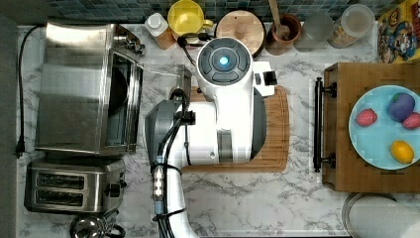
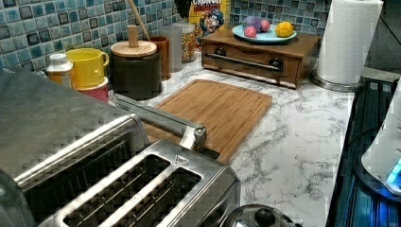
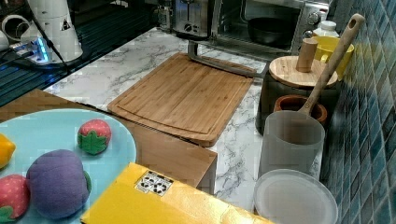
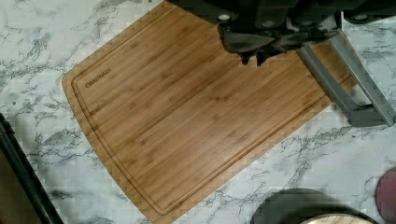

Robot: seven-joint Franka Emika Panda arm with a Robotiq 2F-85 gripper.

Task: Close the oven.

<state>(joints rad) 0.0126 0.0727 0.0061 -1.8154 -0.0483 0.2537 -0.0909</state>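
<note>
The large boxy stainless-steel toaster oven [image 1: 74, 84] stands at the top view's left on the white marble-patterned tabletop [image 1: 237, 198], with its glass-paned door [image 1: 158, 69] dropped open and lying flat, so that its metal handle bar [image 3: 224, 65] reaches the near edge of the rectangular bamboo cutting board [image 3: 184, 95]. In the right view a dark round pan [image 3: 271, 28] sits inside the open cavity. A smaller two-slot steel toaster [image 1: 74, 186] stands just beside the oven, and a black cord [image 1: 21, 99] runs down the oven's far side in the top view. The white robot arm [image 1: 223, 114] hangs above the cutting board, hiding most of it from above. In the wrist view the dark end effector [image 4: 254, 58] hovers over the board near the handle bar, its two tips appearing drawn together with nothing between them, though the shadowed picture makes this less than certain. Along the blue tiled backsplash stand a yellow mug [image 2: 89, 66], a dark canister with a wooden lid [image 2: 136, 66] and a brown pot holding a wooden spoon [image 3: 299, 105]. A wooden drawer box [image 2: 255, 54] carries a light blue plate [image 1: 369, 144] of toy fruit.
</note>
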